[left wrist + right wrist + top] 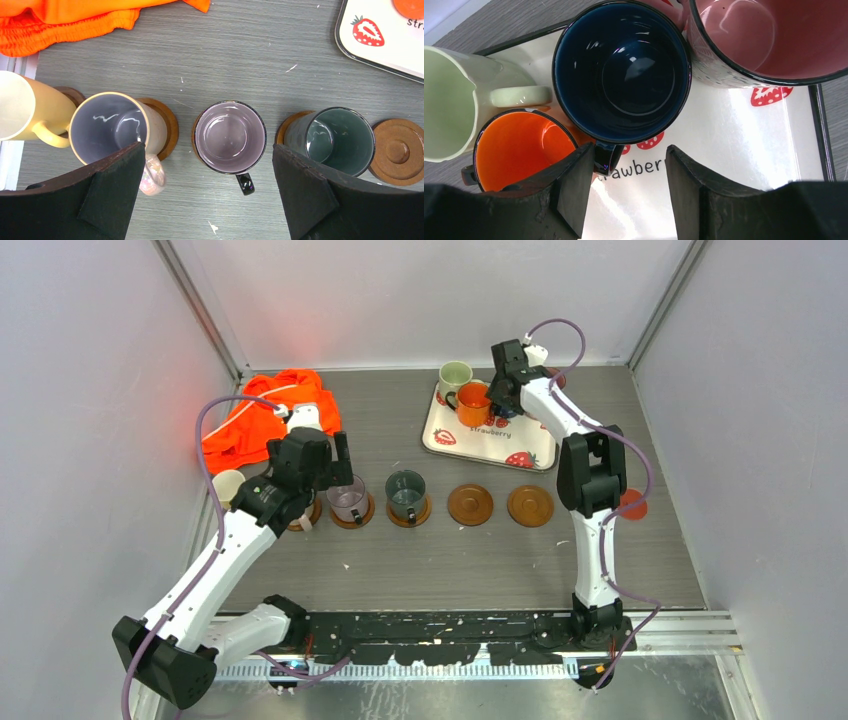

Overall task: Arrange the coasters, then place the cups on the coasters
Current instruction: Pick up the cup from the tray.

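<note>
In the left wrist view a lilac-grey cup (230, 136), a dark grey-green cup (340, 140) and a pink-handled cup (112, 127) each stand on a brown coaster (167, 125). A cream cup (25, 112) stands at the far left. My left gripper (209, 167) is open, its fingers well above the lilac-grey cup, touching nothing. My right gripper (630, 155) hangs over the strawberry tray (734, 130), open, with the navy cup's (621, 70) handle (606, 157) against its left finger. Two brown coasters (470, 505) (530, 505) lie bare.
Pale green (454, 100), orange (519, 147) and pink (769, 37) cups crowd round the navy one on the tray (490, 440). An orange cloth (270, 420) lies at the back left. A red coaster (633, 505) shows behind the right arm. Walls close in both sides.
</note>
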`<state>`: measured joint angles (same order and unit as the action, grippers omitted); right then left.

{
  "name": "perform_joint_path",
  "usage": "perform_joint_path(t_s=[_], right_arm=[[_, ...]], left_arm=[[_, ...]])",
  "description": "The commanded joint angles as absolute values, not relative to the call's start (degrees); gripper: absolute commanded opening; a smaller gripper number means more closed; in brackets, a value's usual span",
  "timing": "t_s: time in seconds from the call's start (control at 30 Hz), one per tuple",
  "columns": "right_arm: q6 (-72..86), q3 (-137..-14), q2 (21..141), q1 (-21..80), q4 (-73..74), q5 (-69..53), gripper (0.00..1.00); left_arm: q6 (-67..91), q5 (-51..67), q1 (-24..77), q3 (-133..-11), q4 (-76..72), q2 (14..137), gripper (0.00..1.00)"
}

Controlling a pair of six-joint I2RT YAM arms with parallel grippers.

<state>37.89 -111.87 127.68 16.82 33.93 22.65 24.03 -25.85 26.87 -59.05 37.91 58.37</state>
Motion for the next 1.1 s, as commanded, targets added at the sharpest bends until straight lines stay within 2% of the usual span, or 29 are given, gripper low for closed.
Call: perform_joint_path(t_s=[0.0, 0.53, 0.83, 1.07], right_arm=[[38.8, -110.5, 128.3, 17.0, 32.2, 20.8, 0.59], [37.4, -107.0, 126.9, 17.0, 30.6, 20.0, 0.6], [35.0, -108.6, 129.1, 17.0, 30.4, 18.5, 0.46], [33.7, -109.8, 130.7, 17.0, 30.3, 18.7, 0.44]], left_arm=[[24.1, -26.1, 26.6, -59.3, 35.3, 58.2, 1.0], [24.1, -26.2, 26.6, -59.4, 35.3, 58.4, 1.0], [24.1, -26.1, 26.6, -59.3, 35.3, 58.4, 1.0], [24.1, -26.2, 26.6, -59.2, 35.3, 58.4, 1.0]])
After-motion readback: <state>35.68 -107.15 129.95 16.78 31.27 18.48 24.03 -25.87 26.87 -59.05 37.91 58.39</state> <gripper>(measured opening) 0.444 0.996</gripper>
